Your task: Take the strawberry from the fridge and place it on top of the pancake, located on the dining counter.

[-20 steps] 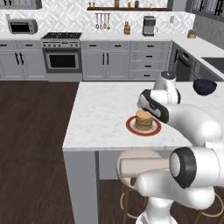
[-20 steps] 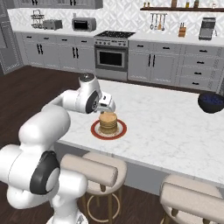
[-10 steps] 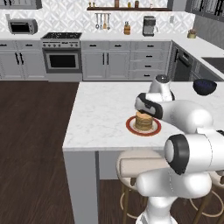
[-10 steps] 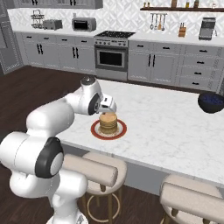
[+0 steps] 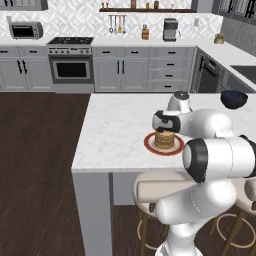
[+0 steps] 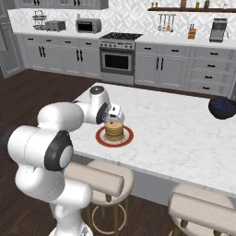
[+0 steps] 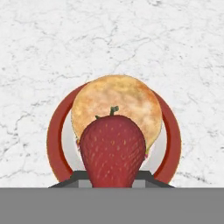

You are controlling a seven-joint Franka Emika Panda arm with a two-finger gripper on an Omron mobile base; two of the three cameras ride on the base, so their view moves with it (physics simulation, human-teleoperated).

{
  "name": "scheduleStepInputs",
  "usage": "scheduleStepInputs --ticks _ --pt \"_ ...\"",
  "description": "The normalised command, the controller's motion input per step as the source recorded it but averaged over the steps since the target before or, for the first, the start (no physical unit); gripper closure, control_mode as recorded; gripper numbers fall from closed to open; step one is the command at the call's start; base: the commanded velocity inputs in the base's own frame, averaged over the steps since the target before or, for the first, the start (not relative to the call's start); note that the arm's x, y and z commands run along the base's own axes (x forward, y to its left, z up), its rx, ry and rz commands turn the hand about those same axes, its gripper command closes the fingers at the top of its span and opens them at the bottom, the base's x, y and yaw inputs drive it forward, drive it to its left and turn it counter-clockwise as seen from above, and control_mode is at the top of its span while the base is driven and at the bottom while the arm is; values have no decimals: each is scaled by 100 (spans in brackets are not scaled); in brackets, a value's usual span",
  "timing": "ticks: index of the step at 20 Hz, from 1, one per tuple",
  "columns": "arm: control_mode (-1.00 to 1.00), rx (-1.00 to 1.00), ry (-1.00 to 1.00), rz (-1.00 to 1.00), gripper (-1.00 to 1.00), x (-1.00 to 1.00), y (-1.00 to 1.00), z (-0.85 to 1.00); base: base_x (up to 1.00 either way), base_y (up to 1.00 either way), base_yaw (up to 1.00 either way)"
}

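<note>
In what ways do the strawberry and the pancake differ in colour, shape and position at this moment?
Colour: the strawberry is deep red with pale seeds and a green stem; the pancake is tan and golden.
Shape: the strawberry is rounded and plump; the pancake is a flat round disc.
Position: the strawberry is held in the claw, above the pancake; the pancake rests on the red-rimmed plate.
Both are food over the dining counter.

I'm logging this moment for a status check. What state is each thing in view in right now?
strawberry: held in the tool, hanging over the pancake, not yet released.
tool: shut on the strawberry, above the plate.
pancake: stacked on the plate, top bare.
plate: flat on the dining counter.
dark blue bowl: upright on the counter, away from the plate.
oven: door closed.
</note>
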Motion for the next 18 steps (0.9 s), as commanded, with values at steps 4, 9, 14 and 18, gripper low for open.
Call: scheduleStepInputs --ticks 4,9,14,18 --pt "-100 0 1 0 100 13 -7 -24 0 0 0" --pt "-100 0 0 0 100 15 -11 -5 0 0 0" --pt "-100 0 0 0 100 12 -2 -13 0 0 0" --pt "-100 0 1 0 100 0 0 -17 0 0 0"
